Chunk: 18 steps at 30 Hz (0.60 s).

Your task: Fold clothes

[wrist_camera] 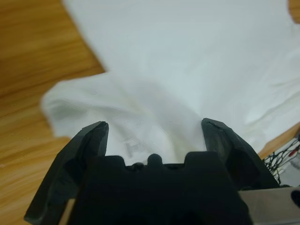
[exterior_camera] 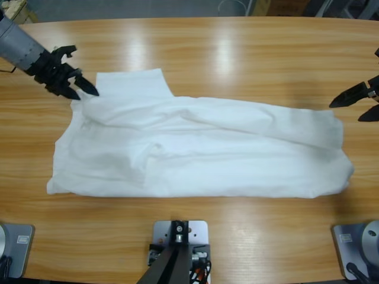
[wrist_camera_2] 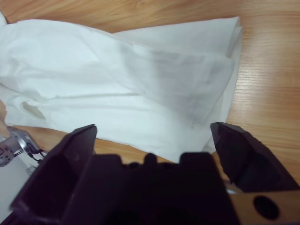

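The white T-shirt lies across the middle of the wooden table, partly folded lengthwise, with a sleeve sticking out at the upper left. My left gripper hovers open at that upper-left corner, its jaws just over the fabric edge. In the left wrist view the shirt fills the space beyond the open left gripper, nothing clamped. My right gripper stands open off the shirt's right end, apart from it. The right wrist view shows the shirt's folded end ahead of the open right gripper.
Bare wood surrounds the shirt on all sides. Wiring shows at the edge of the left wrist view.
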Available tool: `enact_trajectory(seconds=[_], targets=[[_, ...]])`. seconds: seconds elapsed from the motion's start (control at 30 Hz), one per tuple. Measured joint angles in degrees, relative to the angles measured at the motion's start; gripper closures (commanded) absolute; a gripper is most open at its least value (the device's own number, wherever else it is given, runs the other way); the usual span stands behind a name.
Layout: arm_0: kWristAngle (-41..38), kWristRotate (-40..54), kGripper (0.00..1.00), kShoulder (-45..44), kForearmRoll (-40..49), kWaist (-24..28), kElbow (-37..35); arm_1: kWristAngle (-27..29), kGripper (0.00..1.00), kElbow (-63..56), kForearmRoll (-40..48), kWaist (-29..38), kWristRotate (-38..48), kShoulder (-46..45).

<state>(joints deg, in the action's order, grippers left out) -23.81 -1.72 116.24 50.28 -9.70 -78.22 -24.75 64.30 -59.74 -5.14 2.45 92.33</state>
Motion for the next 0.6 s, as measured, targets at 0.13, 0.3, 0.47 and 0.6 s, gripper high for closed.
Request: enact_trajectory(seconds=[0.13, 0.3, 0.47, 0.6], targets=[[0.0, 0.0, 0.225, 0.0, -1.3, 2.1, 2.3, 0.0, 0.0, 0.0, 0.0, 0.0, 0.0, 0.0], [-0.3, 0.1, 0.227, -0.7, -2.2, 1.7, 2.4, 0.0, 0.0, -0.1, 0.0, 0.0, 0.0, 0.0], [-0.3, 0.6, 0.225, -7.2, -5.3, 0.1, 4.1, 0.0, 0.0, -0.5, 0.3, 0.0, -0.2, 0.0], [-0.3, 0.6, 0.225, -10.1, -7.5, -0.6, 4.9, 0.0, 0.0, -0.7, 0.5, 0.0, -0.2, 0.0]])
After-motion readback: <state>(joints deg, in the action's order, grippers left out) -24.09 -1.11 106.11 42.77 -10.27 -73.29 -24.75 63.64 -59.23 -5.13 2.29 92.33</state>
